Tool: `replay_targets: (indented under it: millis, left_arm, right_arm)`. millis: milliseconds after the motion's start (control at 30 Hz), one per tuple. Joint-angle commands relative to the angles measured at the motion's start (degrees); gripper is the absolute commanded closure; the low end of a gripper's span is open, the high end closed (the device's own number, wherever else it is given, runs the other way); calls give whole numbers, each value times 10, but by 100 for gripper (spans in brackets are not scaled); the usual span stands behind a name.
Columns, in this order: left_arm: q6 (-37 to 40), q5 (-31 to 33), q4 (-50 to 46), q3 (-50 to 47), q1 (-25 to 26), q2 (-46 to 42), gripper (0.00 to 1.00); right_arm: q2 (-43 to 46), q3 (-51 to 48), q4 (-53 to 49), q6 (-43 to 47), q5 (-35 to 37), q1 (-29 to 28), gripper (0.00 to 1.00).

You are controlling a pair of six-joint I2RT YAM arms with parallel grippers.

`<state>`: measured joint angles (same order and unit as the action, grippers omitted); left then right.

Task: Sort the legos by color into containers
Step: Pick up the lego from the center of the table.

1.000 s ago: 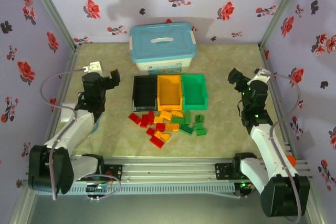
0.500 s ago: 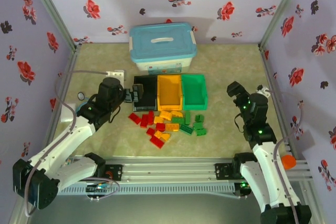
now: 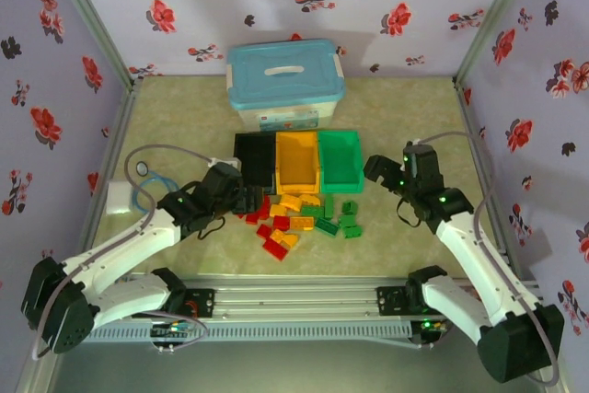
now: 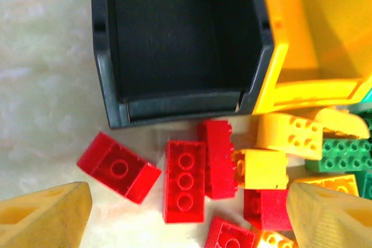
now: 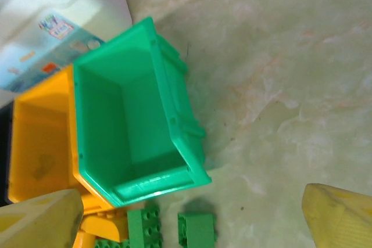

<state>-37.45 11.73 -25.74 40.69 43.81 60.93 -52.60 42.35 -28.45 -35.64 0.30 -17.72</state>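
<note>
Three bins stand side by side: black [image 3: 255, 158], orange-yellow [image 3: 297, 161] and green [image 3: 340, 159], all looking empty. In front of them lies a loose pile of legos [image 3: 294, 218] in red, yellow and green. My left gripper [image 3: 247, 200] hovers open over the pile's left end. In the left wrist view its yellow fingertips [image 4: 46, 216] straddle several red bricks [image 4: 185, 181] just before the black bin's front wall [image 4: 174, 107]. My right gripper [image 3: 379, 170] hangs open right of the green bin [image 5: 180, 114], above a green brick [image 5: 197, 230].
A white box with a light-blue lid [image 3: 285, 80] stands behind the bins. Flowered walls close in the table on three sides. A loose blue cable [image 3: 147, 167] lies at the left. Bare tabletop [image 5: 290, 85] stretches right of the green bin.
My left arm has swung from the back left down to the pile's left end. My right arm has moved down and left toward the green bin.
</note>
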Motion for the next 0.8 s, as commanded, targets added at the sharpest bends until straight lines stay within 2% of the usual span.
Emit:
replay_targets:
  millis: [0, 167, 367, 567, 767]
  left_arm:
    - [-49, -2, -21, -26, 6, 9, 16]
    - [-59, -4, -15, -40, 3, 36, 25]
    - [-93, -6, 23, -73, -33, 43, 34]
    - [-110, -29, 63, -91, -72, 61, 38]
    - [-117, -36, 86, -84, -84, 88, 40]
  right_arm:
    - [-21, 13, -33, 15, 18, -23, 7]
    - [-44, 10, -19, 9, 24, -56, 14]
    - [-47, 7, -19, 2, 37, -74, 19]
    - [-46, 0, -10, -6, 39, -83, 23]
    - [-47, 1, -3, -10, 46, -92, 24]
